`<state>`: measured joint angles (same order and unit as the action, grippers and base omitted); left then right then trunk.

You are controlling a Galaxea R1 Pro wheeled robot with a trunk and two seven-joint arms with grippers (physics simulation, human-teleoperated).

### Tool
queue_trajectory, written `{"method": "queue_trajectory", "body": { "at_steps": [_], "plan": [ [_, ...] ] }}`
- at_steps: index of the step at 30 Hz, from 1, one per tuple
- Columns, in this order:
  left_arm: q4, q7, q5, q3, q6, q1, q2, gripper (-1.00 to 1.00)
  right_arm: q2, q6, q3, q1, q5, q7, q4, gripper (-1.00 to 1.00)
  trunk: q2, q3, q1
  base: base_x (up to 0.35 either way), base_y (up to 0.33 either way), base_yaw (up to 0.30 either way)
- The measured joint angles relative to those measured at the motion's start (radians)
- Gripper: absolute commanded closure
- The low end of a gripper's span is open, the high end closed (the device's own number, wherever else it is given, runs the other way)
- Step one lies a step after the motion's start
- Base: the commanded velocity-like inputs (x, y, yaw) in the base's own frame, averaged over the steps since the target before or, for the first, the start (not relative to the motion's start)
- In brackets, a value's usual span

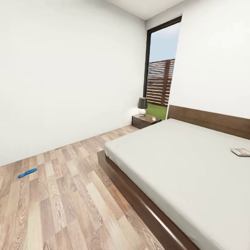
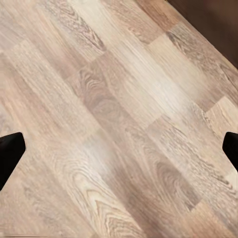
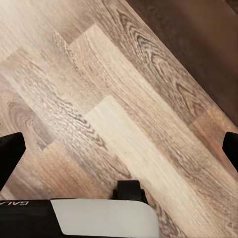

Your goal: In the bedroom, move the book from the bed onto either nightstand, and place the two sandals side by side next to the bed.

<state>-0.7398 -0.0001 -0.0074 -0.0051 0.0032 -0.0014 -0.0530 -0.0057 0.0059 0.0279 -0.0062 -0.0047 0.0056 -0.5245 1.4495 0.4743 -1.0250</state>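
**A:** Bedroom [image 1: 69, 69], white walls, wood-plank floor [image 1: 69, 208]. What's nearest?

**B:** Bare planks under both arms. Left gripper [image 2: 119, 148]: two black fingertips [image 2: 10, 148] at opposite edges of its wrist view, spread wide, nothing between them. Right gripper [image 3: 119, 148]: same, fingertips [image 3: 10, 151] far apart, nothing held, with a black-and-white part of the robot [image 3: 99, 218] below it.

**A:** Sandals?

**B:** One visible. One blue sandal [image 1: 27, 173] flat on the floor at left, well apart from the bed [image 1: 180, 173], close to the left wall.

**A:** Bed?

**B:** One, right side, dark brown frame, off-white mattress, headboard [image 1: 211, 119] against the far wall.

**A:** Book?

**B:** One book [image 1: 240, 151] lying flat on the mattress, far right, near the headboard. Cover detail too small to read.

**A:** Nightstands?

**B:** One nightstand [image 1: 146, 121] in view, far corner, just left of the headboard. One lamp [image 1: 142, 106] on top, dark shade, white base. Behind it, one tall black-framed window [image 1: 161, 69]: slatted fence, grass.
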Motion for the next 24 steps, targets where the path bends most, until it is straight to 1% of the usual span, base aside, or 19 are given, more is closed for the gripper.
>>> {"method": "queue_trajectory", "body": {
  "at_steps": [1,4,8,13,24],
  "plan": [
    [0.0,0.0,0.001,0.001,-0.001,0.0,0.001,-1.0,0.001,-0.001,0.012,0.0,-0.001,0.0,0.002,-1.0,0.0,0.0,0.0,0.0,0.0,0.29],
    [0.01,-0.001,0.003,0.003,-0.002,0.0,0.002,-1.0,0.001,-0.003,0.032,0.0,-0.001,0.0,0.008,-1.0,0.0,0.002,0.0,0.0,0.0,0.289],
    [0.048,-0.001,0.002,0.02,-0.004,0.0,0.008,-1.0,0.002,-0.019,0.065,0.0,-0.001,-0.001,0.016,-1.0,0.0,0.004,0.0,0.0,0.0,0.288],
    [0.055,-0.001,0.0,0.026,-0.004,0.0,0.009,-1.0,0.002,-0.022,0.072,0.0,-0.002,-0.001,0.018,-1.0,0.0,0.006,0.0,0.0,0.0,0.288],
    [0.067,-0.001,-0.002,0.023,-0.007,0.0,0.008,-1.0,0.003,-0.024,0.073,0.0,-0.001,-0.001,0.018,-1.0,0.0,0.008,0.0,0.0,0.0,0.284]
  ]
}}
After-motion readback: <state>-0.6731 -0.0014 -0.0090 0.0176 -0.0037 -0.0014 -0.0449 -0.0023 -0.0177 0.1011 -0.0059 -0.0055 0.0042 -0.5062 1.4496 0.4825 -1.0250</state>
